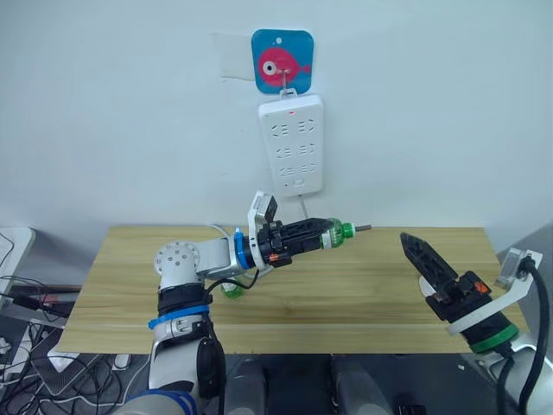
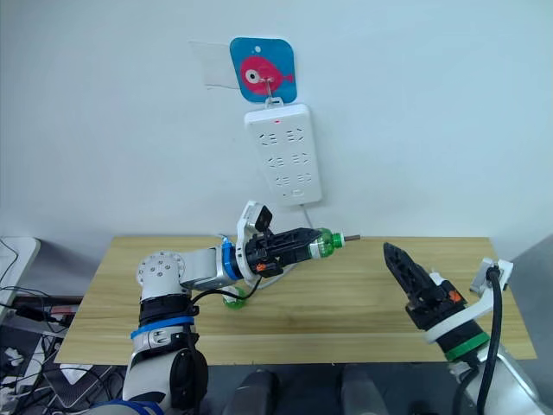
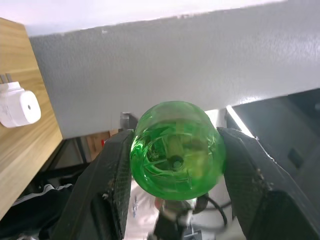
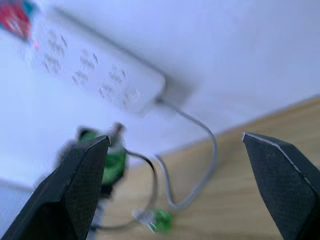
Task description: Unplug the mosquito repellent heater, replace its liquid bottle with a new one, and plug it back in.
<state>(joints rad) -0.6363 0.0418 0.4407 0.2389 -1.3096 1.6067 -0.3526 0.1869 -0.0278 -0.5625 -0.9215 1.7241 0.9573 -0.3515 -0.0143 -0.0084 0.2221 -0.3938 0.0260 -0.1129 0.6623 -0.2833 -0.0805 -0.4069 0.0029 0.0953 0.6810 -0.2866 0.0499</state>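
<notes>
My left gripper (image 1: pixel 321 234) is shut on a green liquid bottle (image 1: pixel 340 233), held on its side above the back of the wooden table (image 1: pixel 363 303), its wick end pointing right. In the left wrist view the bottle's round base (image 3: pixel 175 150) sits between the two fingers. The mosquito repellent heater (image 3: pixel 17 106), white with two metal prongs, lies on the wood off to the side. A second green bottle (image 1: pixel 232 290) lies on the table below my left forearm. My right gripper (image 1: pixel 416 248) hovers open over the table's right part, nothing between its fingers.
A white power strip (image 1: pixel 292 144) hangs on the wall under a blue fish-print hook (image 1: pixel 282 60), its red light on. Its grey cable (image 4: pixel 200 175) runs down to the table's back edge. Loose cables lie on the floor at the left.
</notes>
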